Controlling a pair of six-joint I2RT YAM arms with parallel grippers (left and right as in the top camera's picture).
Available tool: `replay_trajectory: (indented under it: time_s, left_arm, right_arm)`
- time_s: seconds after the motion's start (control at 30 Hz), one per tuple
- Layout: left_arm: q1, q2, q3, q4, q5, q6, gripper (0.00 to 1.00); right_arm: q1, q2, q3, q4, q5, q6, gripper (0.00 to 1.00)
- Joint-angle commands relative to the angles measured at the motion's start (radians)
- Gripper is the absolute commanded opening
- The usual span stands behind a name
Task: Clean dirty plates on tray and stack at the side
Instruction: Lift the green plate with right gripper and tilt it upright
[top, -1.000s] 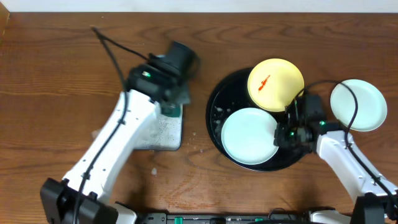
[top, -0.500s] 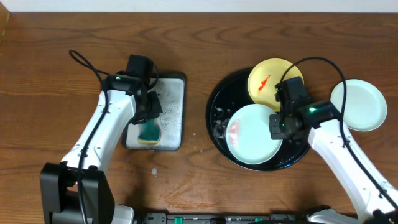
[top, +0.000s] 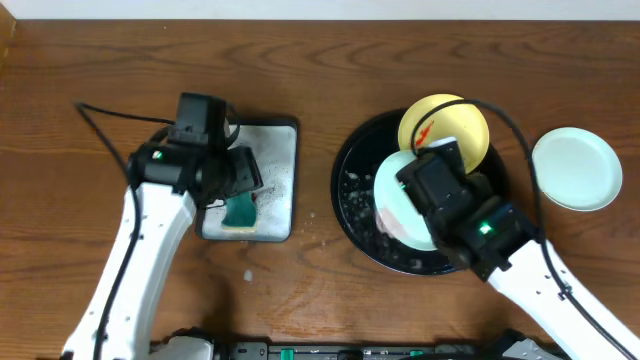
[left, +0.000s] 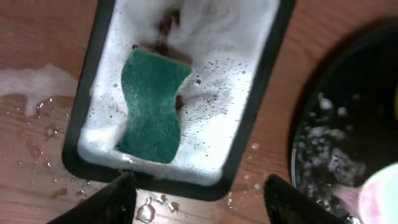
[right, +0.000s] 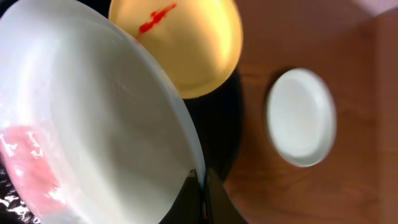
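On the far side of the round black tray (top: 345, 195) lies a pale yellow plate (top: 455, 120) with a red smear. My right gripper (right: 202, 186) is shut on the rim of a mint plate (right: 93, 124), which is held tilted over the tray and shows a pink soapy patch. A second mint plate (top: 575, 168) lies on the table right of the tray. Over the near end of the soapy tray (left: 249, 74), my left gripper (left: 200, 180) is open and empty. The green sponge (left: 152, 106) lies in the foam.
Foam and water drops are spattered on the wood (left: 37, 84) around the soapy tray and on the black tray's floor (left: 329, 143). The right arm's cable (top: 520, 130) arcs over the tray's right side.
My left gripper has opened and let go of the sponge, which now lies in the soapy tray. The right gripper has lifted and tilted the mint plate above the black tray.
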Motion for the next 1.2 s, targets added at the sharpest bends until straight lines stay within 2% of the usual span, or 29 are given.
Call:
replay_trajectory:
  time_s: [0.0, 0.07, 0.5, 1.17]
  left_arm:
    - [0.005, -0.031, 0.023, -0.007, 0.008, 0.005, 0.77]
    - [0.005, -0.033, 0.023, -0.007, 0.008, 0.005, 0.81]
    - [0.005, -0.031, 0.023, -0.006, 0.008, 0.005, 0.82]
    - [0.005, -0.031, 0.023, -0.006, 0.008, 0.005, 0.83]
  right_arm:
    - [0.069, -0.006, 0.019, 0.006, 0.216, -0.024, 0.01]
    - [0.108, -0.006, 0.019, 0.007, 0.254, -0.060, 0.01]
    - [0.326, -0.007, 0.019, 0.005, 0.503, -0.090, 0.01]
    - [0.375, -0.007, 0.019, 0.003, 0.529, -0.135, 0.01]
